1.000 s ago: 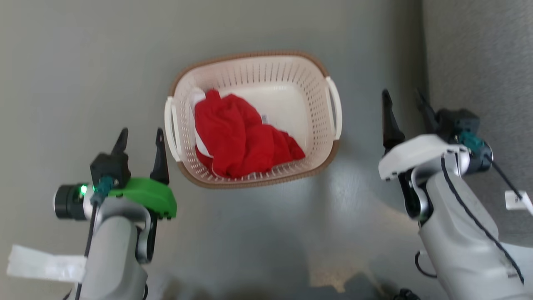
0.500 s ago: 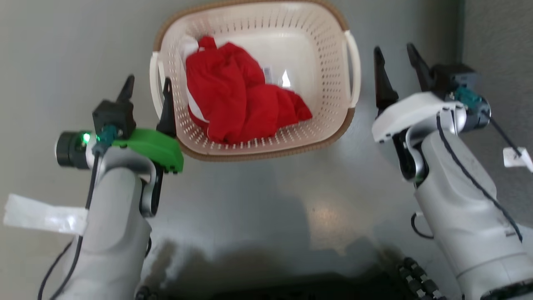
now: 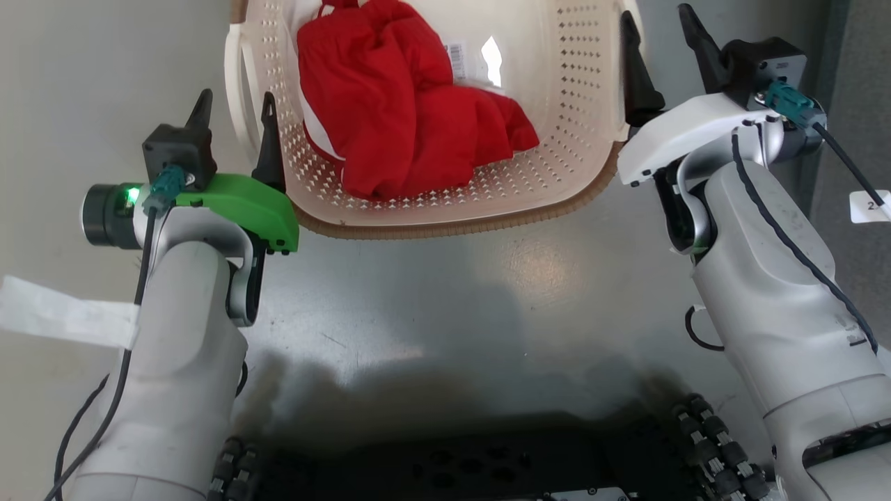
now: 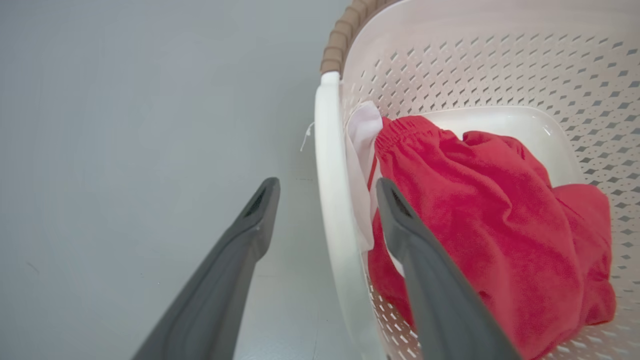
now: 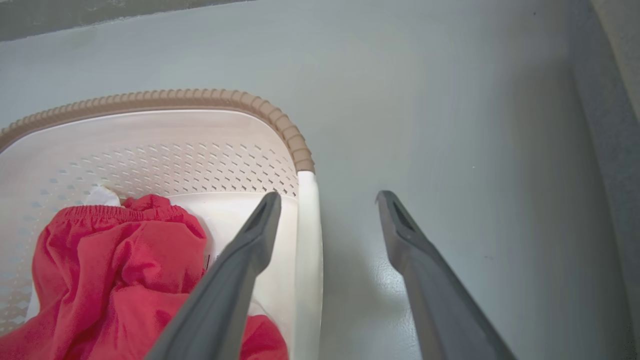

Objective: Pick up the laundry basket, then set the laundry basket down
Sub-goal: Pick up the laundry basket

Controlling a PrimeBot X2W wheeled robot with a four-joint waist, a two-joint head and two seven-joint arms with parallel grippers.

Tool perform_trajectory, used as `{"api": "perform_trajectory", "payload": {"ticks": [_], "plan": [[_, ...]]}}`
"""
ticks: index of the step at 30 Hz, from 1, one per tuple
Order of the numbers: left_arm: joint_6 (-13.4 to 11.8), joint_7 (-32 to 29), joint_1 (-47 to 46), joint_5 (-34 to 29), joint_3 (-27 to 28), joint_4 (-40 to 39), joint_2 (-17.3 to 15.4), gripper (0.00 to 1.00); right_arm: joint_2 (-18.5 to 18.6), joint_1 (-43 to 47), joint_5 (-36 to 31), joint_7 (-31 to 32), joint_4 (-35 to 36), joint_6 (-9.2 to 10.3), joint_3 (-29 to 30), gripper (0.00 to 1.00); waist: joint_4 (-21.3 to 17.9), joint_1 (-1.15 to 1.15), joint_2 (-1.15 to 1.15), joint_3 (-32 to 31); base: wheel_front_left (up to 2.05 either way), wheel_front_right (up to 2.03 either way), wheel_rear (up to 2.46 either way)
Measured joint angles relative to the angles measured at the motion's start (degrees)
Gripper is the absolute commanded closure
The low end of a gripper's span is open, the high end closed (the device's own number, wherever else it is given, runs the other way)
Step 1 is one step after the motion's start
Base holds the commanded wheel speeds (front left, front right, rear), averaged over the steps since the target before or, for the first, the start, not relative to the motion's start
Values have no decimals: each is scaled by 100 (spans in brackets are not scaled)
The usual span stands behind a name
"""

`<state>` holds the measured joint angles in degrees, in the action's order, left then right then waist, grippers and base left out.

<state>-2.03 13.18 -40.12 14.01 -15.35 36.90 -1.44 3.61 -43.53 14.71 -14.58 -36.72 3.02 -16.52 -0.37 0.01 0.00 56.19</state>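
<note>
The laundry basket is cream-white with perforated sides and a brown woven-look rim. It stands on the grey floor and holds a crumpled red garment. My left gripper is open and straddles the basket's left white handle: one finger is outside, the other inside over the red garment. My right gripper is open too. In the right wrist view the right gripper straddles the right handle, with one finger inside the basket and one over the floor.
A darker grey textured strip runs along the right side of the floor. My black wheeled base fills the bottom of the head view. A white label hangs off the right arm's cable, and white tape off the left forearm.
The head camera has dropped closer, so the basket looks bigger and higher in the picture. Both open grippers have gone from beside the basket to astride its two handles.
</note>
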Motion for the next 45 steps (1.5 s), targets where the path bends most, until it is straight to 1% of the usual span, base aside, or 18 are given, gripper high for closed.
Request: {"api": "perform_trajectory", "payload": {"ticks": [4, 20, 21, 23, 24, 25, 26, 27, 29, 30, 31, 34, 36, 45], "plan": [[0, 8, -139, 36, -37, 164, 5, 0, 1, -77, 11, -1, -94, -48, -90, 0, 20, 0, 0, 120, 0, 0, 0], [0, 105, -608, 222, -221, 775, 15, 0, 4, -327, 333, 0, -552, -73, -410, 0, 52, 0, 0, 339, 0, 0, 0], [0, 105, -633, 246, -230, 816, 16, 0, 4, -334, 353, -1, -577, -73, -421, 6, 53, 0, 0, 348, 0, 0, 0], [0, 107, -682, 255, -247, 888, 16, 0, 5, -355, 355, 0, -633, -73, -439, 29, 56, 0, 0, 367, 0, 0, 0], [0, 107, -693, 256, -264, 901, 18, 0, 5, -365, 365, -1, -666, -73, -450, 44, 58, 0, 0, 375, 0, 0, 0], [0, 107, -697, 267, -281, 917, 18, 8, 5, -383, 392, -1, -709, -73, -463, 53, 60, -1, 0, 383, 0, 0, 0], [0, 107, -700, 281, -294, 940, 19, 26, 7, -403, 416, -1, -740, -73, -475, 61, 62, 0, 0, 390, 0, 0, 0], [0, 109, -709, 301, -305, 960, 26, 47, 9, -417, 434, 0, -760, -73, -485, 65, 65, 0, 0, 398, 0, 0, 0], [1, 125, -749, 322, -332, 1009, 57, 62, 5, -438, 491, -1, -792, -74, -526, 88, 71, -1, 0, 408, 0, 0, 0], [5, 125, -767, 344, -342, 1033, 77, 78, -7, -447, 520, -2, -799, -73, -557, 100, 74, -1, 0, 412, 0, 0, 0], [7, 125, -779, 355, -360, 1054, 103, 100, -20, -463, 553, -3, -805, -71, -577, 100, 76, -1, 0, 415, 0, 0, 0], [0, 149, -821, 425, -376, 1094, 181, 100, -33, -538, 611, -3, -867, -66, -628, 100, 78, -1, 0, 411, 0, 0, 0], [1, 149, -844, 538, -388, 1151, 179, 100, -34, -551, 644, -8, -937, -65, -668, 100, 78, -1, 0, 382, 0, 0, 0], [1, 149, -842, 612, -452, 1338, 171, 100, -55, -539, 853, 0, -1227, -41, -861, 100, 43, -1, 0, 102, 0, 0, 0]]}}
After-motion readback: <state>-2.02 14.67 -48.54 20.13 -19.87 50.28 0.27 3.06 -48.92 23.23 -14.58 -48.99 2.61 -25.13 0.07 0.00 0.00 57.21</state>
